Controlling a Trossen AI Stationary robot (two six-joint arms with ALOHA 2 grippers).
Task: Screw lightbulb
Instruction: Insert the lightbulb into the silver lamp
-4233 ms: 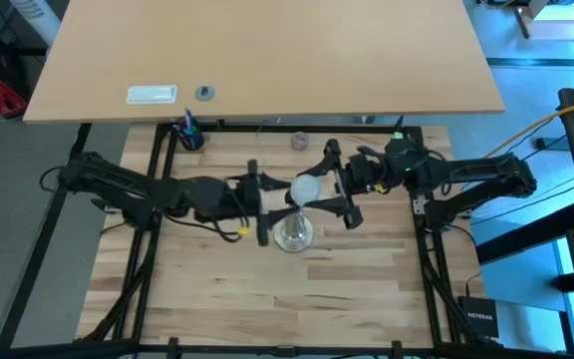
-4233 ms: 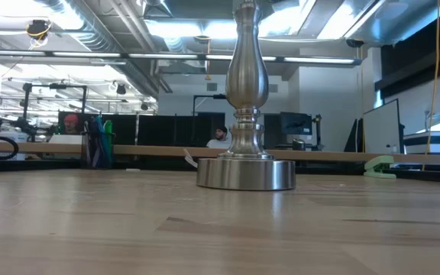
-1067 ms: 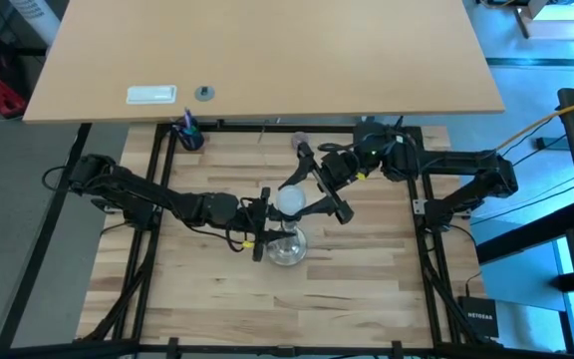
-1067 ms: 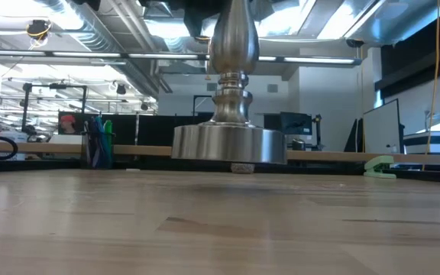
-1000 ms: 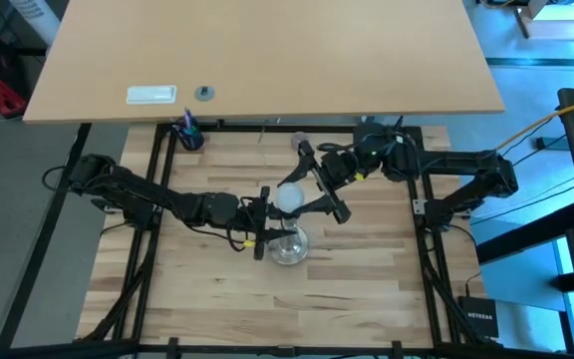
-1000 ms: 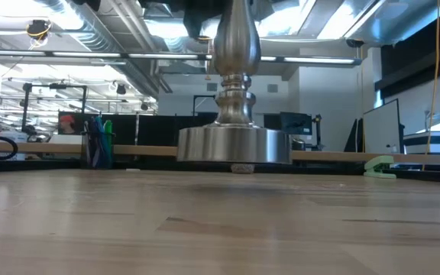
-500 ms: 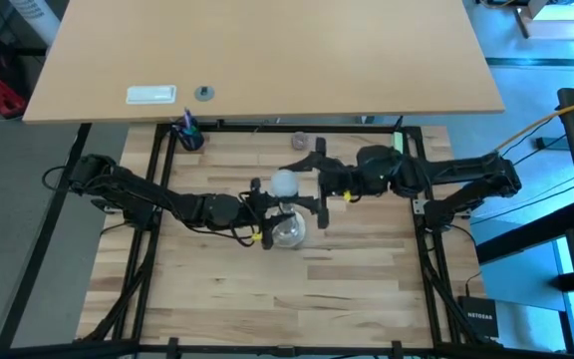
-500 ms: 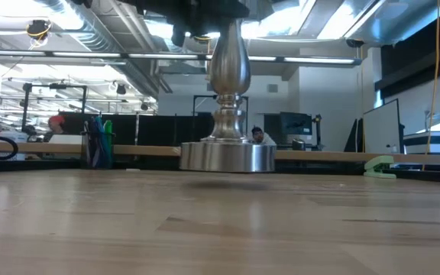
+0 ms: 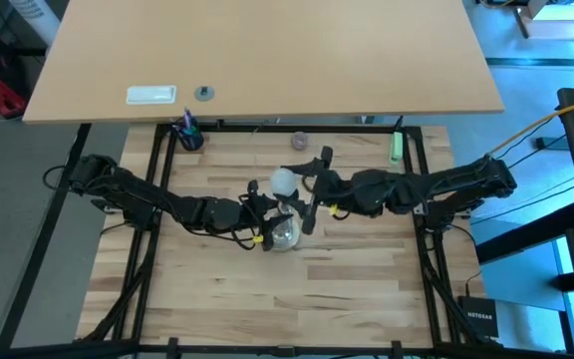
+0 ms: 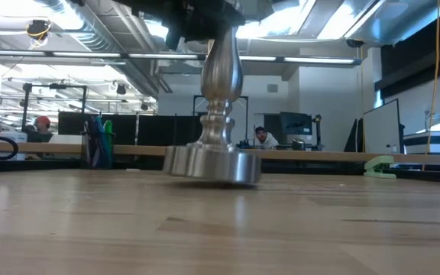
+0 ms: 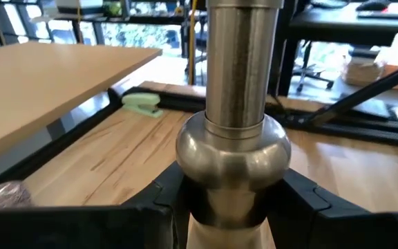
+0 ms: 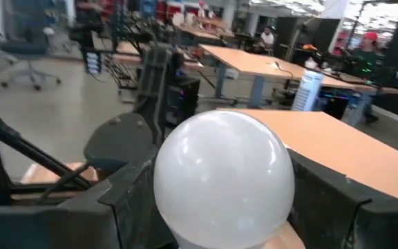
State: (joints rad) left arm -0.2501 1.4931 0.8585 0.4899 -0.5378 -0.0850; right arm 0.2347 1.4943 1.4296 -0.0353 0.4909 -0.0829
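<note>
The silvery stand (image 9: 282, 232) hangs tilted over the table's middle, its top toward the far edge; in the low view its round base (image 10: 212, 166) slants close above the wood, and I cannot tell whether its low edge touches. My left gripper (image 9: 261, 212) is shut on its stem. The white lightbulb (image 9: 284, 181) sits at the stand's upper end, between the fingers of my right gripper (image 9: 301, 191), which reaches in from the right. Whether the bulb's base is in the socket is hidden. My left gripper pinches the stand's stem just under its round bulge (image 11: 233, 155), one finger (image 11: 163, 202) on each side. It comes in about level from the table's left, across the stem. The stand hangs tilted in the hold. My right gripper has the bulb's round globe (image 12: 223, 180) between its two fingers (image 12: 126, 197), one on each side. It comes about level from the table's right. The bulb is held high above the table at the stand's top end.
A small greyish knob (image 9: 299, 142) and a green item (image 9: 395, 148) lie near the far edge. A cup with pens (image 9: 189, 135) stands at the far left corner. A large tan desk (image 9: 267, 50) lies beyond. The near half of the table is bare wood (image 9: 287, 299).
My right gripper has swung round with the bulb and now points toward the table's left, its wrist nearer the near edge; the bulb has gone a little toward the far edge. My left gripper has turned. The stand has sunk toward the table and tilted.
</note>
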